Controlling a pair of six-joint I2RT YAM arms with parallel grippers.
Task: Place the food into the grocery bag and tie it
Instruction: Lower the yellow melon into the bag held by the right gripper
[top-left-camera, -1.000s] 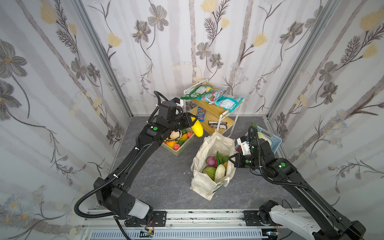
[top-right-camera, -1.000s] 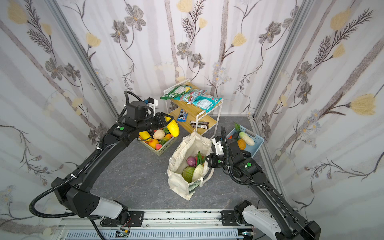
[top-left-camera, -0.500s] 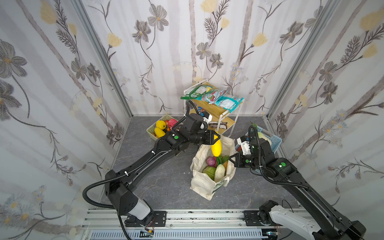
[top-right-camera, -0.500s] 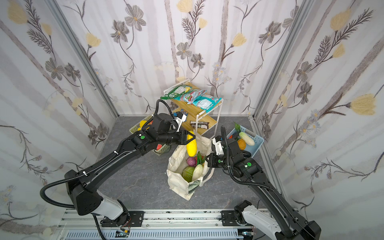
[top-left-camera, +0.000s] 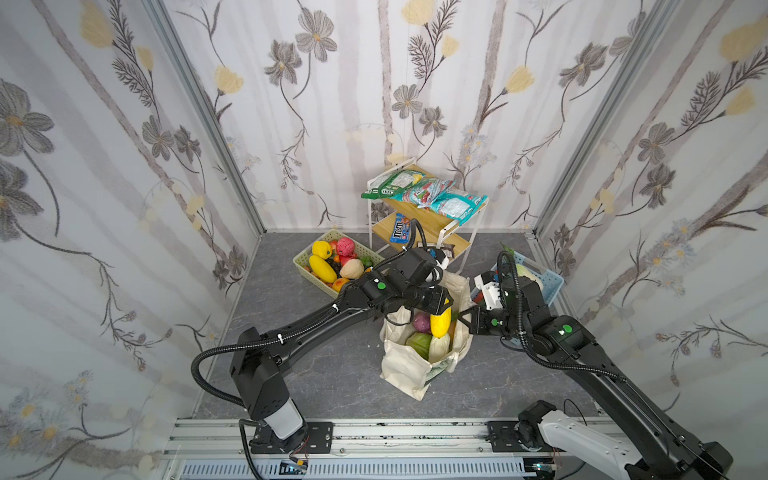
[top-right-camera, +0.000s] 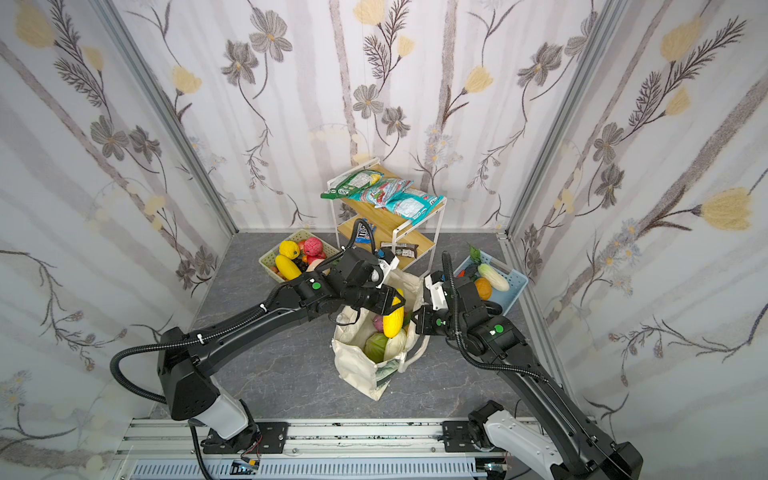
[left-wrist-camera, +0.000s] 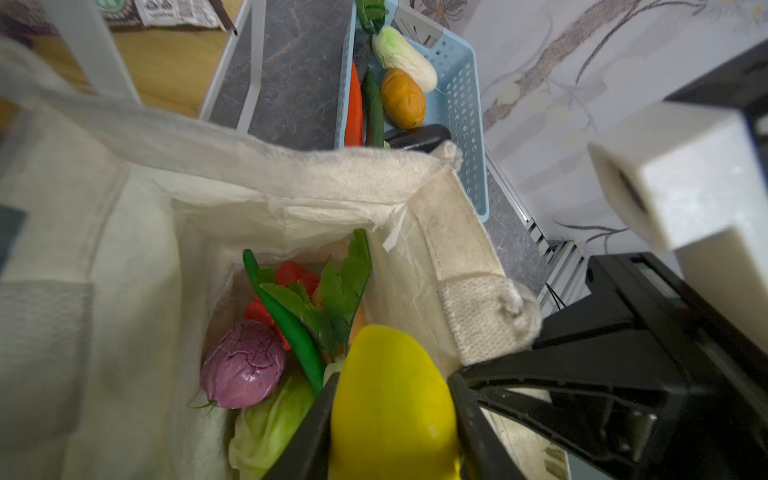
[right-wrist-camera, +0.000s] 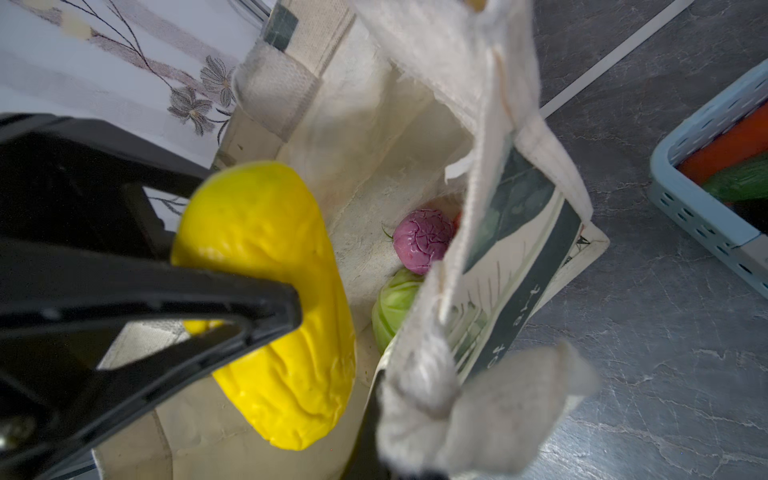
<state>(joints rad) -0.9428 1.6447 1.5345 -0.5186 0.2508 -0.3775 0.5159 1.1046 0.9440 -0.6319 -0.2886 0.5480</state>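
Grey marbled floor (top-left-camera: 332, 374) walled in by floral paper; at its middle, standing open-mouthed, the grocery bag (top-left-camera: 409, 365), cream canvas with a dark green lettered band on its outer face. Inside, in both top views: green cabbage (top-left-camera: 419, 343) and purple onion (top-left-camera: 422, 322); through the left wrist camera also a green chilli (left-wrist-camera: 286, 324) and leafy greens (left-wrist-camera: 345, 291) over red pieces.

From the rail's left end, left arm (top-left-camera: 316, 328) stretched long and low across the floor, wrist bent over the bag's mouth; left gripper (top-left-camera: 441, 311) pointing down, jaws partly parted and clamped on the upper end of the long yellow fruit (top-left-camera: 439, 323); fruit hanging upright over the open mouth, above the food inside, touching none of it as far as can be seen.

From the right, right arm (top-left-camera: 582, 353) folded, wrist turned level toward the bag; right gripper (top-left-camera: 464, 318) closed tight on the bag's rim at the knotted rope handle (left-wrist-camera: 511, 307), holding that side up and outward.

Behind the bag: pale green basket (top-left-camera: 303, 259) of toy fruit to the left; wire shelf (top-left-camera: 428, 226) with snack packets; light blue basket (top-left-camera: 552, 286) of vegetables to the right.
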